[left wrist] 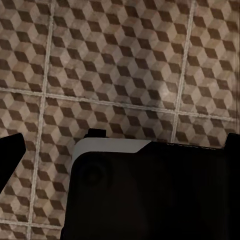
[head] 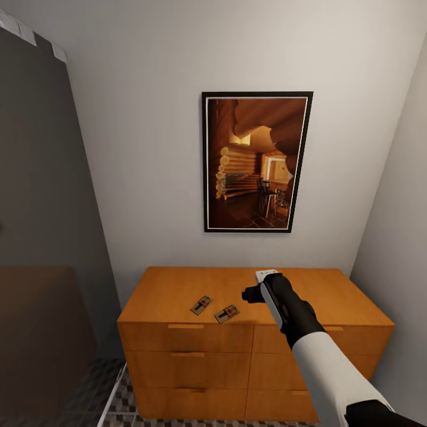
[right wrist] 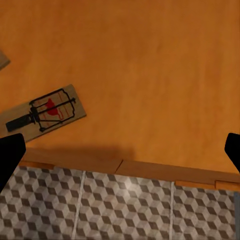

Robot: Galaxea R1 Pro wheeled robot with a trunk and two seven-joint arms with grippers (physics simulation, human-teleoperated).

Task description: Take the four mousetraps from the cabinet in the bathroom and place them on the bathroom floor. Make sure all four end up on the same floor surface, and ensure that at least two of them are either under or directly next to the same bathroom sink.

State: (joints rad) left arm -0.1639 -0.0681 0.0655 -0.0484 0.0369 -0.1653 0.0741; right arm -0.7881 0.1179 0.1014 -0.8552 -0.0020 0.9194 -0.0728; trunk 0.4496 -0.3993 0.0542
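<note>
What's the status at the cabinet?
Right gripper over the cabinet top, jaws spread, empty. Left gripper over bare floor tiles. Two mousetraps on the top near its front edge. Nothing in the way.

Back wall pale, off-white, evenly lit. Framed picture hangs on it, black frame, showing a warm-lit log interior. Right wall meets it in a corner. Dark grey panel fills the left side, with a dim brown block below it. Floor tiled in a cube pattern with pale grout lines; the tiles look brown-beige in the left wrist view, greyer in the right wrist view.
</note>
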